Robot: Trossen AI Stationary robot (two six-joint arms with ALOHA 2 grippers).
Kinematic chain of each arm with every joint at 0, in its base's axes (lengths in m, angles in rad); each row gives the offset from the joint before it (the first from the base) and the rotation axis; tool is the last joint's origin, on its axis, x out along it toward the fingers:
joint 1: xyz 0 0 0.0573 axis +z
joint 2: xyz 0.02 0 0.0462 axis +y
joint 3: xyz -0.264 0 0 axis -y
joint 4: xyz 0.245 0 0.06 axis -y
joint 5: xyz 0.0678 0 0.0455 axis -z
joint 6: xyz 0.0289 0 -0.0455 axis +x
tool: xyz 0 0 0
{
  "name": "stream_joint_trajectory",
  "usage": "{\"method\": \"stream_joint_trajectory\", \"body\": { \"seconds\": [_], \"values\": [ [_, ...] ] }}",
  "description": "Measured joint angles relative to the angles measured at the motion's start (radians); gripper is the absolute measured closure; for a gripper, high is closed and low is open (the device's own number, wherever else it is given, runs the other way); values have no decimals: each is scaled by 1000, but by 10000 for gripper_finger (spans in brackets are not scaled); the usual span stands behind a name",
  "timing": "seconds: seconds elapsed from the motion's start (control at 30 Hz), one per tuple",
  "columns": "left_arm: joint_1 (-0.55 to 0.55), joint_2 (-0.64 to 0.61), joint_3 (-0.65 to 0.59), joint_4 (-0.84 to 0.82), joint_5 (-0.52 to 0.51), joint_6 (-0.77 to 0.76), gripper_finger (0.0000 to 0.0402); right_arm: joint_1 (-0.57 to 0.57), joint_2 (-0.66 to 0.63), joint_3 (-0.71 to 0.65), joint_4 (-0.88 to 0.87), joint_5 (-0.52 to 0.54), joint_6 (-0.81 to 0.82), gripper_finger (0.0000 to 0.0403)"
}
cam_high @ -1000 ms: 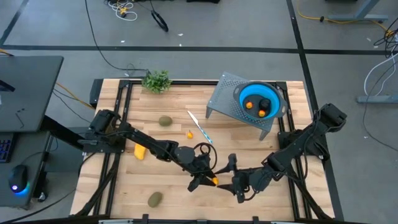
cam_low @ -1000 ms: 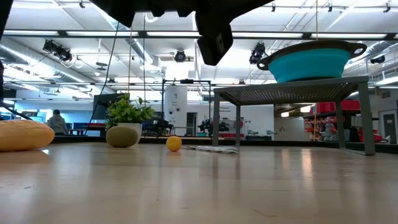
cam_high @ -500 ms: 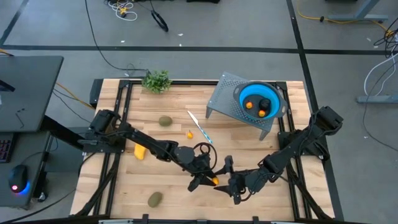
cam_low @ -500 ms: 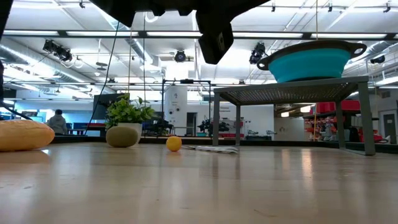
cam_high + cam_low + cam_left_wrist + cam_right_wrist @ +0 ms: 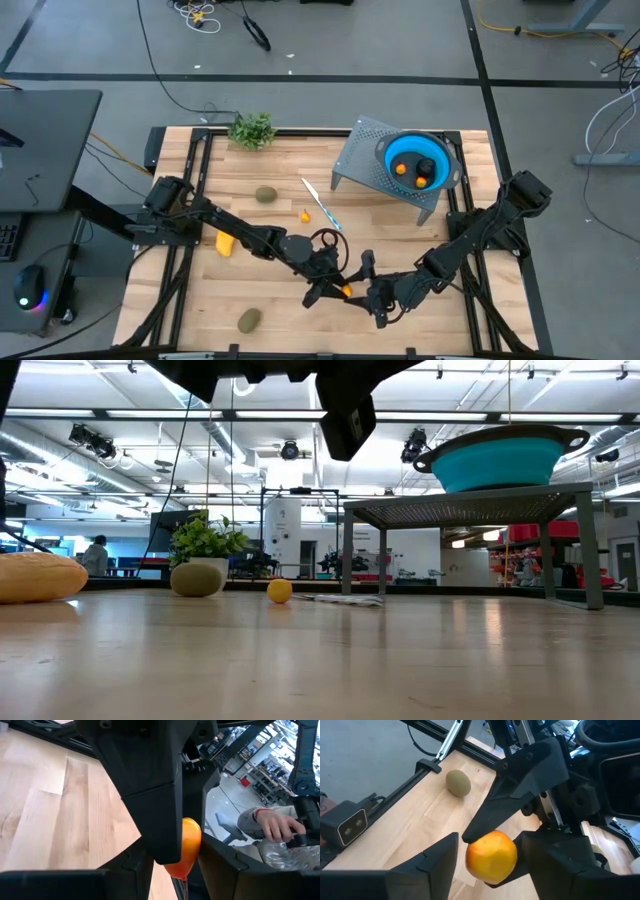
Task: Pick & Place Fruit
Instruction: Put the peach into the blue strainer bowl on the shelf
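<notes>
Where the two arms meet near the table's front middle, a small round orange fruit (image 5: 491,856) sits pinched in the left gripper (image 5: 335,288), fingers clamped on it, held above the pale wooden tabletop (image 5: 280,180); the right gripper (image 5: 364,288) faces it from just beside, fingers spread either side of the fruit, not touching that I can see; a handover looks likely. The fruit lies straight ahead of the right gripper, between its fingers; round, so no long axis to mind. Farther out: an olive-brown oval fruit (image 5: 249,319) near the front left edge; the blue round bowl (image 5: 417,160) on a grey perforated stand (image 5: 360,160), well apart at the far right.
</notes>
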Motion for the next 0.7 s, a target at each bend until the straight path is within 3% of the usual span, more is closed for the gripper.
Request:
{"method": "stream_joint_trajectory", "body": {
  "seconds": [0.37,0.7],
  "values": [
    [0,0,0,0,2,-8,253,0,0,0,-1,0,-19,239],
    [0,0,0,-4,1,11,253,0,0,0,0,0,-29,249]
  ]
}}
